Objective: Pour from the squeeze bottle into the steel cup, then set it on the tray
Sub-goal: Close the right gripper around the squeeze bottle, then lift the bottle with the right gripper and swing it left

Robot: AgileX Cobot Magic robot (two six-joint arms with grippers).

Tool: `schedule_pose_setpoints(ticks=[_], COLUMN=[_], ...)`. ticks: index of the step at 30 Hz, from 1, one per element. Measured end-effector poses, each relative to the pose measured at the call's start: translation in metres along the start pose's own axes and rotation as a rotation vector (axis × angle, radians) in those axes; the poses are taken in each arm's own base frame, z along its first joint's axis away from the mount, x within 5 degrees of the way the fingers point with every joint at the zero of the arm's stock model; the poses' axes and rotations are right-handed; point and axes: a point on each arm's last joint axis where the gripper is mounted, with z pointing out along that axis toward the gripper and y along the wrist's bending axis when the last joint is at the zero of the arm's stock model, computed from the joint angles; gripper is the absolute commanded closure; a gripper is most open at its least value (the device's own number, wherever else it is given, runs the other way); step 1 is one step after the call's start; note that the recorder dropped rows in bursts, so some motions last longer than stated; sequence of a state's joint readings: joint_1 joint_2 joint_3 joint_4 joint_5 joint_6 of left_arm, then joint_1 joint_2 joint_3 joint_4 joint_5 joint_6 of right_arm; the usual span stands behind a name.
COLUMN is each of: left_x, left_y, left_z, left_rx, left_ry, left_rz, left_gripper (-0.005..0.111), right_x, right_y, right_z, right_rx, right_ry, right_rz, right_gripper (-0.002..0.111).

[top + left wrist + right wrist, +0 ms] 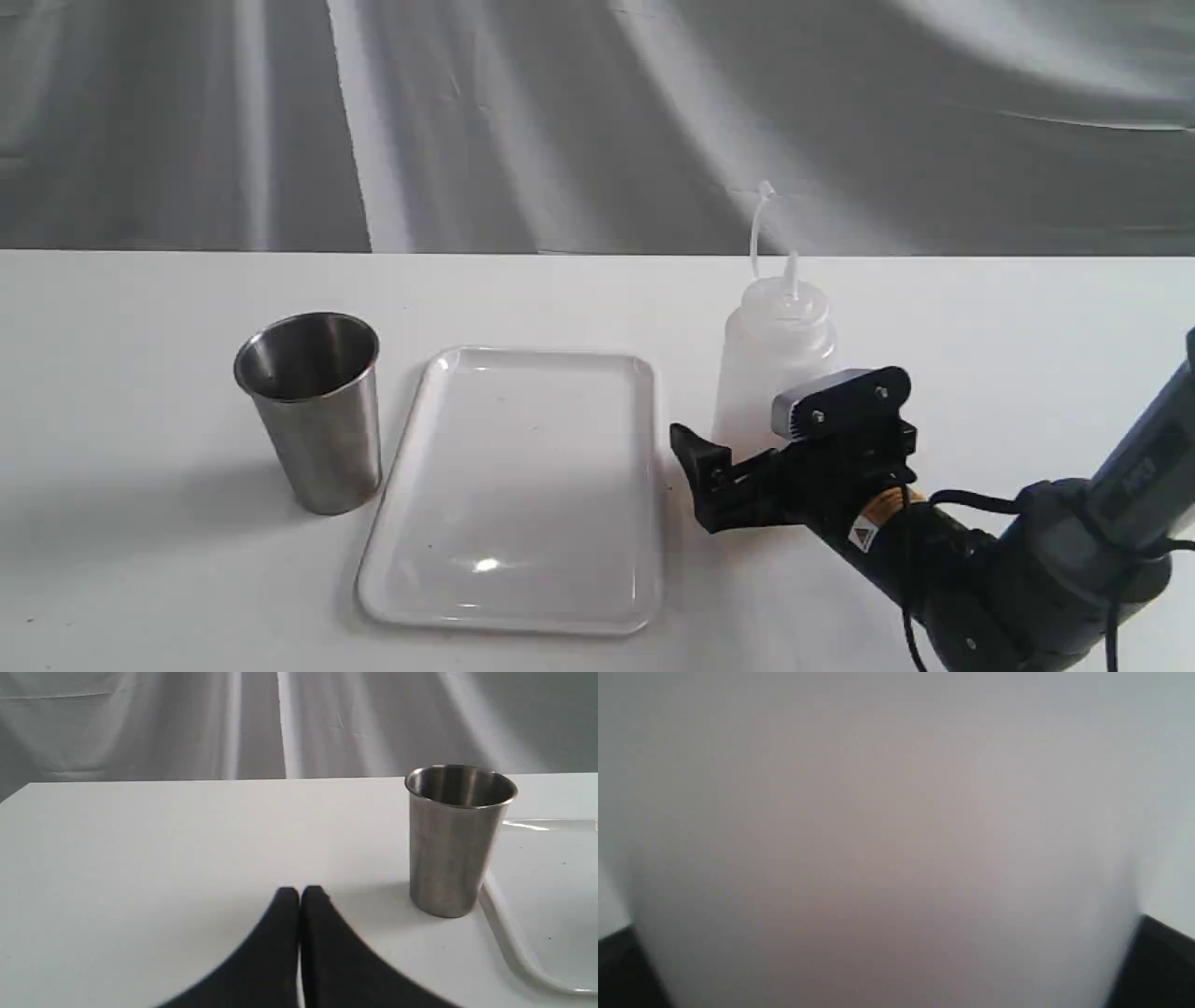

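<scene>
While the translucent whitish plastic squeeze bottle (771, 366) stood upright on the white table (140, 560), well right of centre in the exterior view, the right gripper (887, 933) sat low at its base. Its black fingers (698, 455) were spread wide, one on either side of the bottle's lower body. Right wrist view: the bottle's pale wall filled nearly the whole picture, blurred, with a dark finger at each lower corner. Could not tell whether the pads touched the plastic; no lift seen, bottle base on the table. Nozzle pointed up, thin cap strap arching above it. Flat white glossy rectangular tray (523, 467) lay at centre, just left of the bottle and apart from it, nothing on it. Brushed stainless-steel cup (313, 420), tapered and handleless, stood upright just beside the tray's left rim; contact between the two not clear. Cup interior dark, contents not discernible. Left gripper (299, 891) appeared in the left wrist view only, well above bare table, fingers pressed together with nothing between them, the cup off to one side and well apart from them. Grey draped cloth (560, 121) hung behind the table.
</scene>
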State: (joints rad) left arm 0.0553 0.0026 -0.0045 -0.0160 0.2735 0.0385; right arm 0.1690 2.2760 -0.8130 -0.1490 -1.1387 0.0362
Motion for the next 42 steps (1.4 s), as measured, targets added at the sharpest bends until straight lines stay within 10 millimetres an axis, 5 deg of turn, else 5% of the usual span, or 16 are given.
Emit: schedule_pose_setpoints(ticks=[10, 15, 28, 36, 42], left_x=[0.0, 0.0, 0.0, 0.0, 0.0], left_y=[0.0, 0.0, 0.0, 0.0, 0.0], left_z=[0.0, 0.0, 0.0, 0.0, 0.0], left_rx=[0.0, 0.0, 0.0, 0.0, 0.0], left_ry=[0.0, 0.0, 0.0, 0.0, 0.0], left_rz=[0.0, 0.0, 0.0, 0.0, 0.0], left_gripper=[0.107, 0.107, 0.107, 0.107, 0.107], right_x=[-0.008, -0.008, -0.007, -0.009, -0.036], right_y=[-0.002, -0.002, -0.003, -0.002, -0.003], right_z=[0.01, 0.01, 0.01, 0.01, 0.006], right_rx=[0.007, 0.008, 0.013, 0.009, 0.016], right_ry=[-0.024, -0.023, -0.019, -0.012, -0.019], right_rz=[0.017, 0.02, 0.027, 0.023, 0.014], right_gripper=[0.004, 0.012, 0.108, 0.108, 0.108])
